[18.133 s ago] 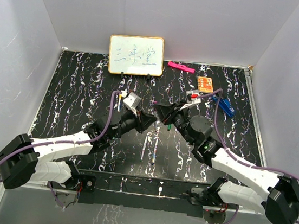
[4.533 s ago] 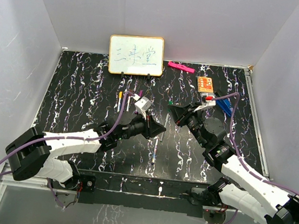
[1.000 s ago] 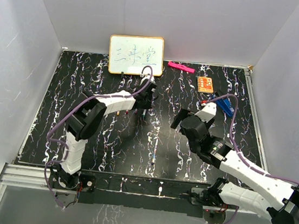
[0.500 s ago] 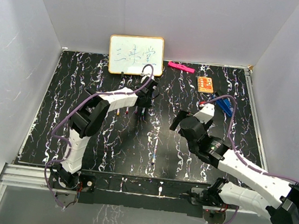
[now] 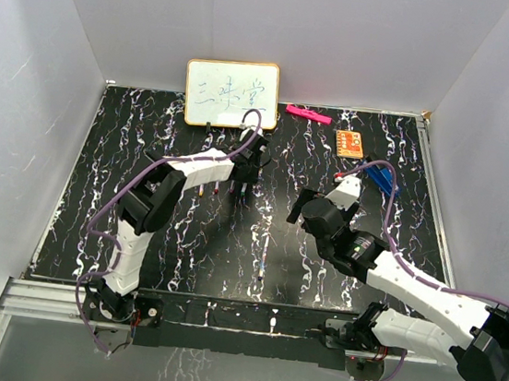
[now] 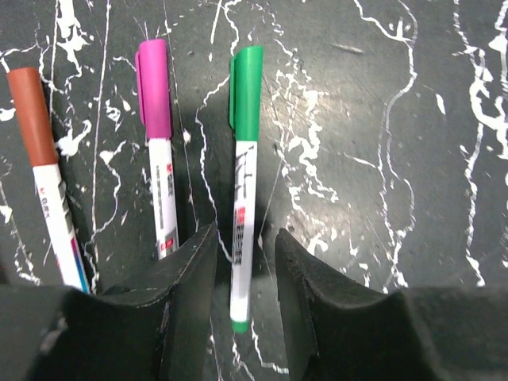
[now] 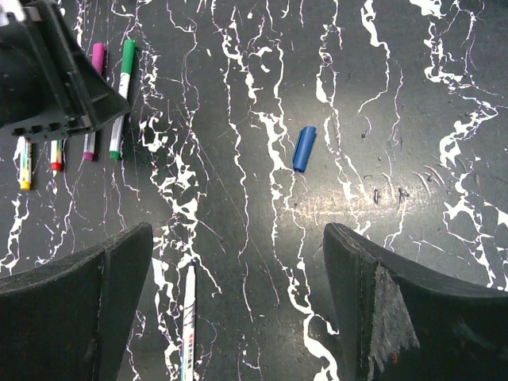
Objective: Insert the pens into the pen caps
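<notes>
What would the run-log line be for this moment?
left gripper: open, astride capped green pen | right gripper: open, blue cap ahead | pending: lone pen, apart from blue cap

Left arm [image 5: 197, 167] and right arm [image 5: 410, 286] were white-shelled with black joints, each trailing a purple cable [image 5: 94, 227]. Left hand [image 6: 244, 246] and right hand [image 7: 238, 242] had matte black fingers [image 6: 186, 278].

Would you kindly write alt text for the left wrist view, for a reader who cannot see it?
A green-capped pen lies on the black marbled table between the left gripper's parted fingers, with a gap on either side. Left of it in the picture lie a magenta-capped pen and a red-brown-capped pen.
</notes>
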Robot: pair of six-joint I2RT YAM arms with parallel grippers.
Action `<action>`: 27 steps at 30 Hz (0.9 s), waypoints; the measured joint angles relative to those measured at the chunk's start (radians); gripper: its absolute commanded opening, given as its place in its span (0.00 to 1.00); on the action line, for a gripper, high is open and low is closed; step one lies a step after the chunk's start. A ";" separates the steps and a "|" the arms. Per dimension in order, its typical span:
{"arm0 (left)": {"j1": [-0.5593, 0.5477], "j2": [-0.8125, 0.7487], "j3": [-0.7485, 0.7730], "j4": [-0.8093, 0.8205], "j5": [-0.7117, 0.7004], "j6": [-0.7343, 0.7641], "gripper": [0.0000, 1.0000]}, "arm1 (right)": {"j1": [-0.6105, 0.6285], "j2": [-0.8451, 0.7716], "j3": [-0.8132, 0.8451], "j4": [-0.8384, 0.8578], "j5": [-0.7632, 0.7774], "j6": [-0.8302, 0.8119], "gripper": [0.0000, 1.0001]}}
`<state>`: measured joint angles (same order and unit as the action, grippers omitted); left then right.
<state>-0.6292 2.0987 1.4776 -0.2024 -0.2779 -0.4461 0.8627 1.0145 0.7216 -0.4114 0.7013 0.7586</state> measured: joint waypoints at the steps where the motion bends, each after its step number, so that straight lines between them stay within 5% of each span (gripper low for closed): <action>1: 0.000 -0.020 -0.015 0.000 0.011 0.001 0.34 | 0.000 0.000 0.000 0.000 0.001 0.000 0.86; 8: -0.039 -0.225 -0.134 0.004 0.040 0.005 0.34 | -0.001 0.000 0.000 0.000 0.040 -0.006 0.90; 14: -0.175 -0.373 -0.247 -0.005 0.050 -0.008 0.36 | -0.027 0.005 0.005 -0.005 0.096 -0.019 0.93; 24: -0.402 -0.396 -0.346 -0.129 0.027 -0.072 0.41 | -0.375 0.127 0.024 -0.011 -0.044 -0.054 0.93; 27: -0.446 -0.395 -0.344 -0.166 -0.002 -0.093 0.42 | -0.398 0.146 0.023 -0.010 -0.090 -0.069 0.93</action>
<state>-1.0748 1.7039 1.1336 -0.3687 -0.2802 -0.5388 0.4644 1.1606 0.7448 -0.4210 0.6113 0.6895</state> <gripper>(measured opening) 0.408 0.927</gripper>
